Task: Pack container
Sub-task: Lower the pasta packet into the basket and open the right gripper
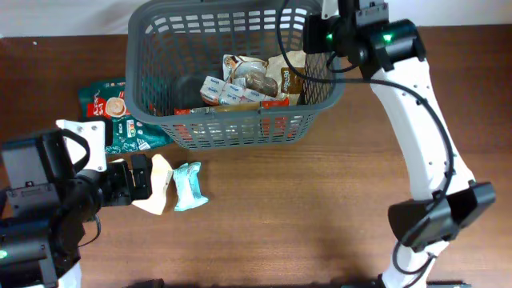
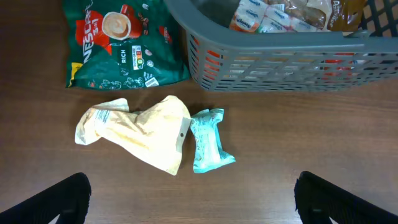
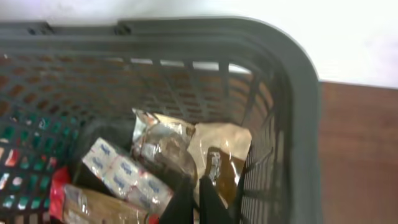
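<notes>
**Right arm over the basket, left arm wide open before two loose packets**

Your container, the dark grey lattice basket, sits on the counter toward its far edge, about the middle of the overhead view. It already holds several snack packs. The right wrist view shows blue-and-white packets, a silver foil pack and a tan pouch.

Your right arm rises from its base at the near right. Its long white link slopes up and away, and its wrist hangs over the basket's far right corner. The right end effector points down into the basket with its fingers pressed together and nothing visible between them. The tips are well above the foil pack and the tan pouch, and they touch neither one.

Your left arm is held high at the near left, its wrist aimed toward the two loose packets. The left end effector is spread fully wide and grips nothing. Ahead of it a cream packet and a teal packet lie touching each other on the counter. A green Nescafé bag lies beyond them, just beside the basket's left end.
</notes>
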Controlling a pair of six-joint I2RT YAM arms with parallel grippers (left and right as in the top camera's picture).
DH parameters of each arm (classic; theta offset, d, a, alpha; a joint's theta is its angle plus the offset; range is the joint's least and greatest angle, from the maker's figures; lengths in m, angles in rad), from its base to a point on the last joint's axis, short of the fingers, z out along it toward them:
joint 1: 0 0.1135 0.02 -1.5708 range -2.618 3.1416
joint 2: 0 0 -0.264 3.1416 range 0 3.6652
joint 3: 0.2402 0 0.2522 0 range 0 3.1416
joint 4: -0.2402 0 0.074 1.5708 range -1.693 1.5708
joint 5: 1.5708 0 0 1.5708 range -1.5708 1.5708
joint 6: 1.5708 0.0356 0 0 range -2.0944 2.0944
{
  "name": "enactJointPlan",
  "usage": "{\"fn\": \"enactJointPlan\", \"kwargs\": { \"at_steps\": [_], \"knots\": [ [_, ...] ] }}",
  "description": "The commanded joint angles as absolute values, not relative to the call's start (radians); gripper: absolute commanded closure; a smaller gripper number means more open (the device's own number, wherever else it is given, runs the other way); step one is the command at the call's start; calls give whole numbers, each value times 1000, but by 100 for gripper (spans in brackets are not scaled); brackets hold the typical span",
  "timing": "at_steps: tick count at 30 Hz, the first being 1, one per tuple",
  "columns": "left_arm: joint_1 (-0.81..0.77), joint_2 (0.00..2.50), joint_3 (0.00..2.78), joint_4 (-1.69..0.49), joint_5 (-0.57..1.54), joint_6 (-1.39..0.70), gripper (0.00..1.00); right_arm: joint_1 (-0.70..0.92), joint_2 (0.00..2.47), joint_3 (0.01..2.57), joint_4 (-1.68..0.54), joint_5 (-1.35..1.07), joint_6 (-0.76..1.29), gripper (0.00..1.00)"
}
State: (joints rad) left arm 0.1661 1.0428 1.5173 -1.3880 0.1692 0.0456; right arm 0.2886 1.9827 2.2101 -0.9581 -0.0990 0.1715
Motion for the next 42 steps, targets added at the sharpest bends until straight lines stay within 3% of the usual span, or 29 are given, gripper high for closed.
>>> {"fn": "enactJointPlan", "kwargs": {
  "at_steps": [1, 8, 42],
  "knots": [
    [173, 1042, 1519, -1386, 184, 62, 1, 287, 2015, 2247, -986, -73, 162, 97],
    [173, 1042, 1519, -1386, 184, 62, 1, 284, 2017, 2247, -1064, 89, 160, 96],
    [173, 1042, 1519, -1386, 184, 62, 1, 221, 2018, 2246, -1247, 332, 217, 96]
  ]
}}
